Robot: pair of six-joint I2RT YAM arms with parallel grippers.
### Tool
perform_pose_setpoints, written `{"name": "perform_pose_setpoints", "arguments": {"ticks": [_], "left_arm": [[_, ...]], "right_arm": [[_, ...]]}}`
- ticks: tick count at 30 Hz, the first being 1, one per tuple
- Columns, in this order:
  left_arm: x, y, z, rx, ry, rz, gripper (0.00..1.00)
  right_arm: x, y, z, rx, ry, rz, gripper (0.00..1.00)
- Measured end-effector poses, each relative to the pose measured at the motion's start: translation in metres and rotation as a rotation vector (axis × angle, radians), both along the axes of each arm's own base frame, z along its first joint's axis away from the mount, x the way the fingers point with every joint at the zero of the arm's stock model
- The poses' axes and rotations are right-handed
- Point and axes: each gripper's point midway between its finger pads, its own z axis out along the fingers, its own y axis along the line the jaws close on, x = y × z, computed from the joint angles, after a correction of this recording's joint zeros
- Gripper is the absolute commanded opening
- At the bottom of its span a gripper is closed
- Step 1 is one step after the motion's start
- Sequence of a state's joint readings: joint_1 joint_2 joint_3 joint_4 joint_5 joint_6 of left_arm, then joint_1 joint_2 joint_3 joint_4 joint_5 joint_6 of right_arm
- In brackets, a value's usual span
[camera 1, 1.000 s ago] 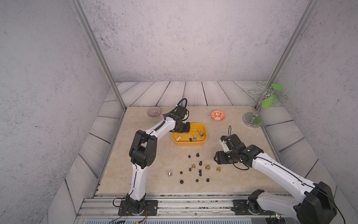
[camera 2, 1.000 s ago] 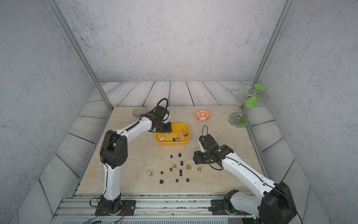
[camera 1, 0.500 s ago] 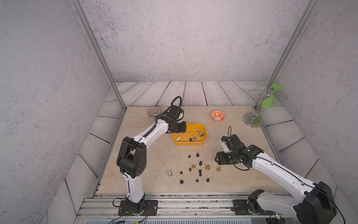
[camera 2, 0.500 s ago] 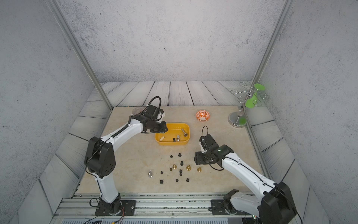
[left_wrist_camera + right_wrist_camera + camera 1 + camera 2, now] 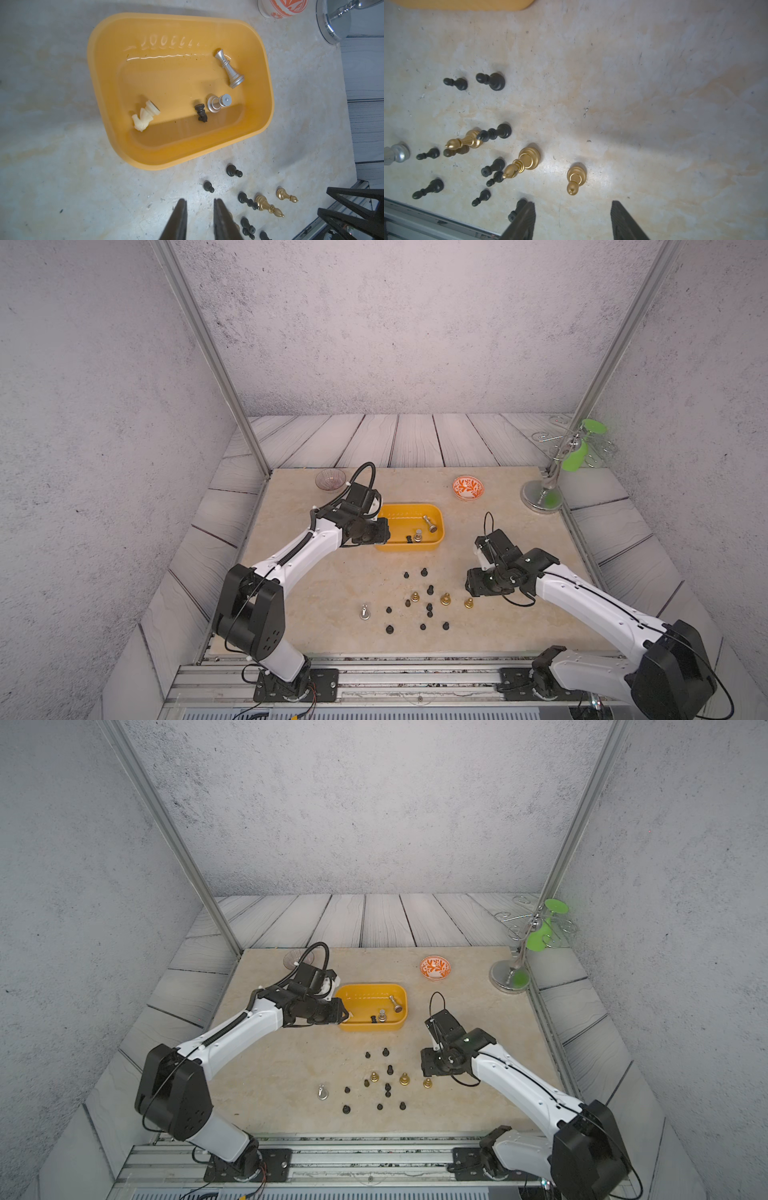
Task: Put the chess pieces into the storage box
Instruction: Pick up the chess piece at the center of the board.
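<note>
The yellow-orange storage box (image 5: pixel 415 548) (image 5: pixel 370 1027) (image 5: pixel 187 153) holds a lying silver piece (image 5: pixel 228 70), an upright silver piece (image 5: pixel 217 102), a small black piece (image 5: pixel 201 113) and a cream knight (image 5: pixel 144 116). Several black, three gold and one silver chess pieces (image 5: pixel 430 605) (image 5: pixel 388 1085) stand on the table in front of it. My left gripper (image 5: pixel 384 531) (image 5: pixel 200 204) hovers at the box's left end, narrowly open and empty. My right gripper (image 5: pixel 471 589) (image 5: pixel 573 205) is open just above and beside a gold pawn (image 5: pixel 576 176) (image 5: pixel 468 603).
A clear glass bowl (image 5: pixel 330 480) sits at the back left and an orange-patterned bowl (image 5: pixel 468 488) at the back right. A chrome stand with green parts (image 5: pixel 542 499) rises at the right edge. A metal rail (image 5: pixel 415 668) runs along the front.
My left arm has swung its elbow out to the left and drawn the gripper back from over the box to its left end. The right jaws have narrowed a little.
</note>
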State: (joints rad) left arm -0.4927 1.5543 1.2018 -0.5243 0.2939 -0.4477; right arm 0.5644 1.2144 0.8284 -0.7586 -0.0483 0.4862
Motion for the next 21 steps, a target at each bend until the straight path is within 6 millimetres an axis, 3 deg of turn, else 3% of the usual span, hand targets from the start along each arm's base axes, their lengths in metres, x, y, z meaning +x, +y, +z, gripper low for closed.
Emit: {"name": "perform_pose_setpoints", "arguments": {"ticks": [10,21], "left_arm": [[-0.038,0.018,-0.027,-0.012,0.076,0.052,0.27],[-0.044,0.022,-0.030,-0.020,0.085,0.069,0.27]], "right_arm": [[-0.004,-0.002,-0.028,-0.046,0.080,0.001,0.47],[-0.007,0.003,-0.045,-0.043,0.120,0.011,0.38]]}}
